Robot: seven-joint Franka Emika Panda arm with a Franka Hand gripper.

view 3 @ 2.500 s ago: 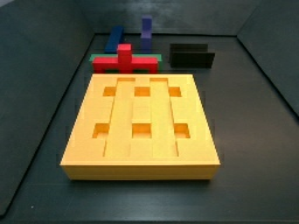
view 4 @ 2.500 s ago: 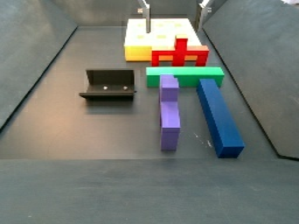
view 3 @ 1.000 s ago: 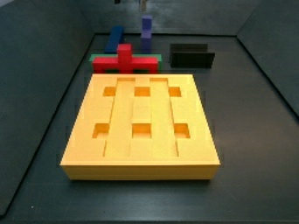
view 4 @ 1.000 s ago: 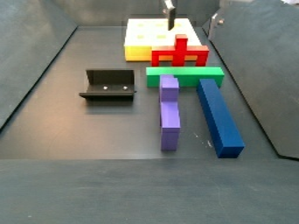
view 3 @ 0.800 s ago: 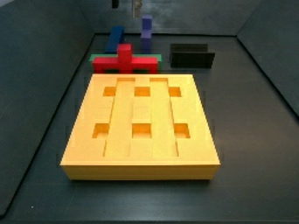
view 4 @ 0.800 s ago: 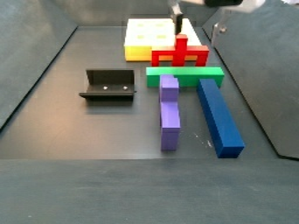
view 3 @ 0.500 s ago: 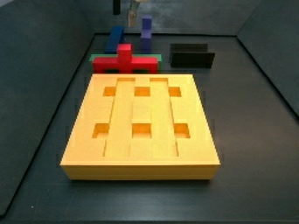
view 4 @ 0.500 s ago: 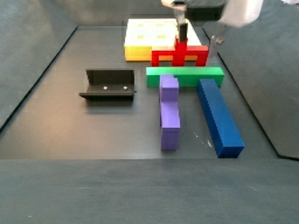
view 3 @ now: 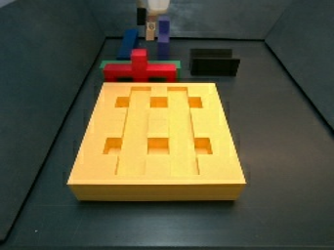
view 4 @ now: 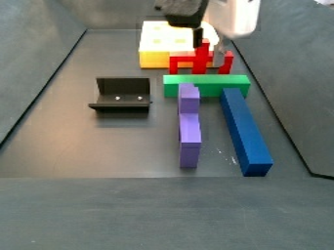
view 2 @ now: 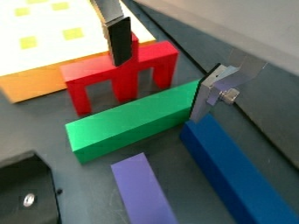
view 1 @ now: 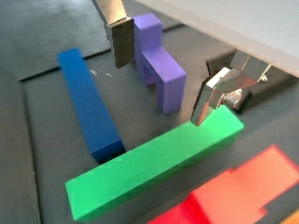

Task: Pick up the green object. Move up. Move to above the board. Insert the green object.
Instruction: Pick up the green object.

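The green object (view 1: 152, 162) is a long green bar lying flat on the dark floor, just beyond the red cross-shaped piece (view 2: 117, 74) from the board (view 3: 159, 137). It also shows in another wrist view (view 2: 128, 122) and in a side view (view 4: 206, 85). My gripper (view 1: 166, 68) is open and empty, hanging well above the bar near one end. It also shows in a wrist view (view 2: 163, 66) and in both side views (view 3: 152, 29) (view 4: 209, 41). The board has several square holes.
A purple piece (view 4: 189, 122) and a blue bar (view 4: 244, 127) lie side by side beyond the green bar. The fixture (view 4: 120, 95) stands to one side on the floor. Dark walls close in the workspace.
My gripper has moved from above the board across the red piece and come down over the green bar. The pieces have not moved.
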